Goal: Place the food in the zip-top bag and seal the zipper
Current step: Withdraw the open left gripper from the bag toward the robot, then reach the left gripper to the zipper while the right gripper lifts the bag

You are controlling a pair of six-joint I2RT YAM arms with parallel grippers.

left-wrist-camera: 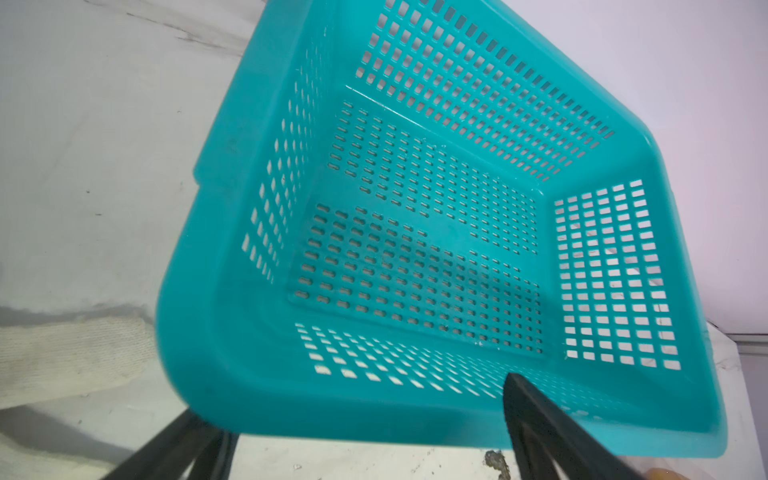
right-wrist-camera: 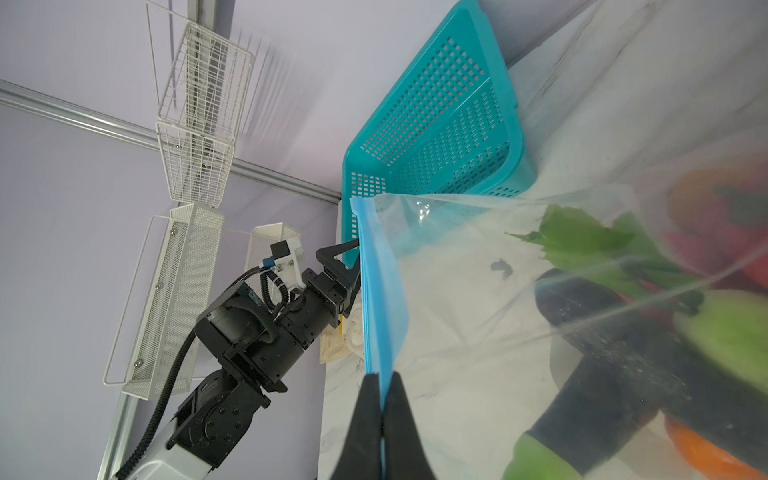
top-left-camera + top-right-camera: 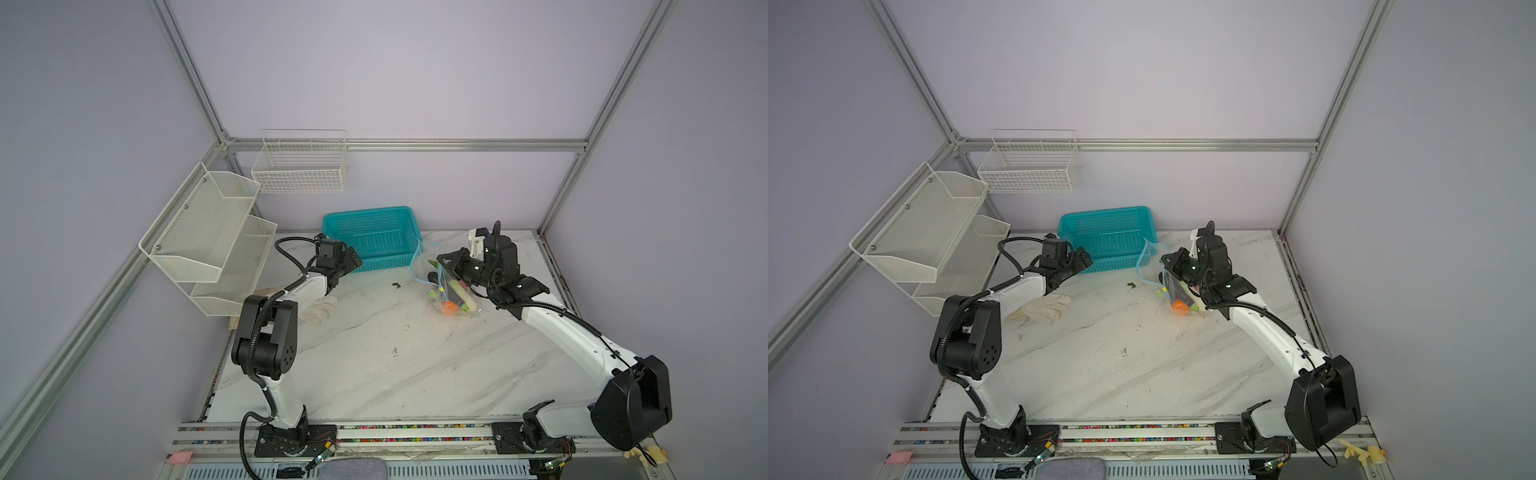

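The left gripper [image 1: 349, 399], fingers spread wide, straddles a rim of the teal basket [image 1: 199, 340].

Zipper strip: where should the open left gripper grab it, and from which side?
Probably the raised free corner of the zipper strip beside the teal basket, coming from the left. The shut right gripper holds its upper end, and the strip runs sideways and down toward the open left gripper.

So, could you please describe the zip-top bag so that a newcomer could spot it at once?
Find the teal basket at the back of the marble table; in both top views the bag sits just to its right. The right gripper pinches its blue zipper strip. It is the only clear, crinkly thing there, with toy vegetables showing through.
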